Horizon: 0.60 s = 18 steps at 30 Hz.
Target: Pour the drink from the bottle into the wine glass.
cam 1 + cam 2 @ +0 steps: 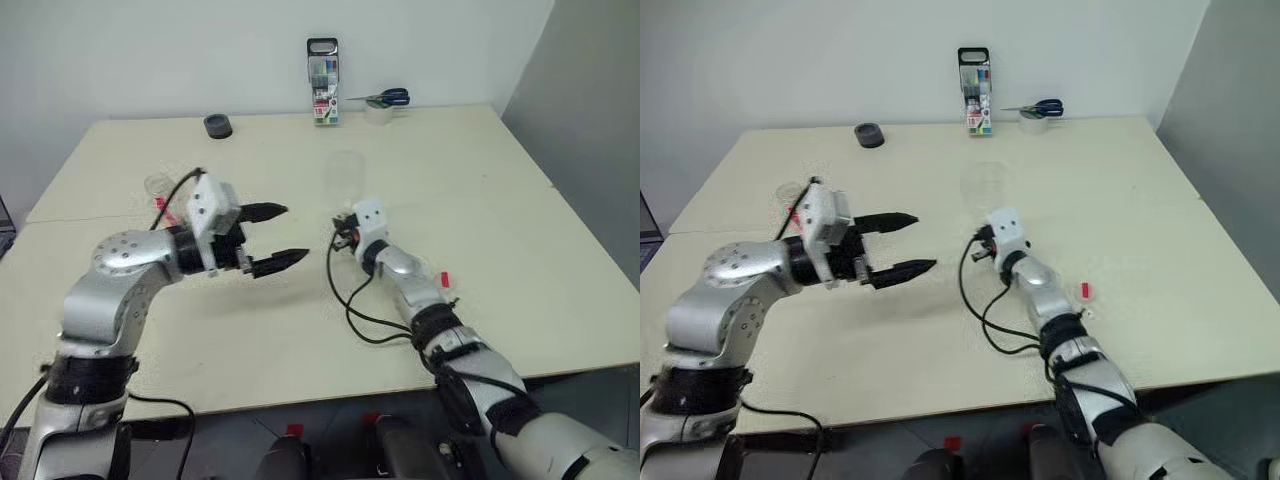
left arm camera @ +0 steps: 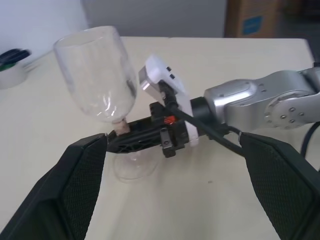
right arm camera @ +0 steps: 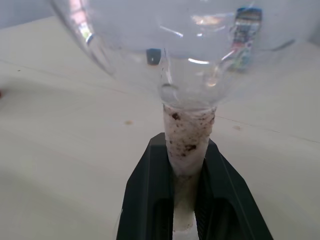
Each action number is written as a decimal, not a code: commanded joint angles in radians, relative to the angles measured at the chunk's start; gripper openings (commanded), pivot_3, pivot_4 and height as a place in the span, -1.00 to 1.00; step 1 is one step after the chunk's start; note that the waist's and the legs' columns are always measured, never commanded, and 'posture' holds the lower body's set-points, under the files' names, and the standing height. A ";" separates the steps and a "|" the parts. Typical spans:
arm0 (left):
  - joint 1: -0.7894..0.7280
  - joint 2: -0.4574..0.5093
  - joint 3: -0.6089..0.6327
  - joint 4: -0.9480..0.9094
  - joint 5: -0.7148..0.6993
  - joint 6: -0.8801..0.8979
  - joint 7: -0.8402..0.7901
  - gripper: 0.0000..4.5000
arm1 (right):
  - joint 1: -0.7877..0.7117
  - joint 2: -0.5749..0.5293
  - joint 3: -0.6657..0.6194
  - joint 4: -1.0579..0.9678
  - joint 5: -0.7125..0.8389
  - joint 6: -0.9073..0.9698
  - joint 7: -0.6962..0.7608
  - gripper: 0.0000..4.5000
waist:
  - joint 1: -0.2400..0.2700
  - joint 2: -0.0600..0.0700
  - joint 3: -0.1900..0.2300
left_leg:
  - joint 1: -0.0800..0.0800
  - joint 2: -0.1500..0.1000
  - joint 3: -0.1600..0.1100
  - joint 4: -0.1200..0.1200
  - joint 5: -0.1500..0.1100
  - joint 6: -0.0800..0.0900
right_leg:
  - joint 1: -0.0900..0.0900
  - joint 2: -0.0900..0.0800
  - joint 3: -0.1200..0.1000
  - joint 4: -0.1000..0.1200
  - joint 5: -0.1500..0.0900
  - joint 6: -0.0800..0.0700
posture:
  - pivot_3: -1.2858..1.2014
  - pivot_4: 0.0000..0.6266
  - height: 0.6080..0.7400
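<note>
I had the right claw clamped on the wine glass stem, steadying it for pouring. Left claw stood wide and empty beside the glass, ready for the bottle.

My right hand, clamped on the wine glass stem, is in front of my open left hand; bare counter lies beyond.

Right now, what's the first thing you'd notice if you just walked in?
The right gripper, near the middle of the table, is pinching the stem of a clear wine glass. The left gripper hangs wide open beside it. At the far edge stands a marker pack, scissors beside it.
</note>
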 commanded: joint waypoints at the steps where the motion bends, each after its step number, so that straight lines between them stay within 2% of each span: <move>1: 0.088 0.013 0.124 -0.086 -0.020 0.031 0.089 1.00 | -0.055 0.018 -0.013 0.103 -0.015 -0.093 -0.006 -0.88 | 0.000 0.000 0.000 | -0.002 0.000 0.000 0.000 0.000 -0.001 | -0.002 -0.001 0.000 -0.001 0.000 0.000 | 0.03 -0.52 1.00; 3: 0.181 -0.020 0.171 -0.150 -0.025 0.045 0.153 1.00 | -0.066 0.027 -0.019 0.142 -0.019 -0.116 -0.011 -0.88 | 0.002 0.000 0.000 | -0.008 0.000 -0.001 0.002 -0.001 -0.003 | -0.004 -0.003 -0.001 -0.003 0.000 0.000 | 0.03 -0.52 1.00; 7: 0.299 -0.082 0.221 -0.240 -0.037 0.064 0.255 1.00 | -0.074 0.037 -0.026 0.188 -0.029 -0.143 -0.016 -0.88 | 0.008 -0.001 0.000 | -0.008 -0.002 -0.001 0.003 -0.002 -0.004 | -0.003 -0.006 -0.001 -0.004 0.000 0.001 | 0.03 -0.52 1.00; 17: 0.334 -0.099 0.207 -0.272 -0.094 0.090 0.297 1.00 | -0.061 0.047 -0.044 0.211 -0.045 -0.150 -0.009 -0.88 | 0.007 0.000 0.000 | -0.006 -0.001 -0.003 0.003 -0.002 -0.003 | -0.002 -0.003 -0.004 -0.001 0.000 0.001 | 0.03 -0.52 1.00; 18: 0.333 -0.098 0.204 -0.272 -0.098 0.091 0.298 1.00 | -0.057 0.046 -0.045 0.210 -0.047 -0.152 -0.008 -0.74 | 0.007 0.000 0.000 | -0.006 -0.001 -0.003 0.003 -0.002 -0.003 | -0.002 -0.003 -0.005 -0.001 0.000 0.001 | 0.03 -0.52 1.00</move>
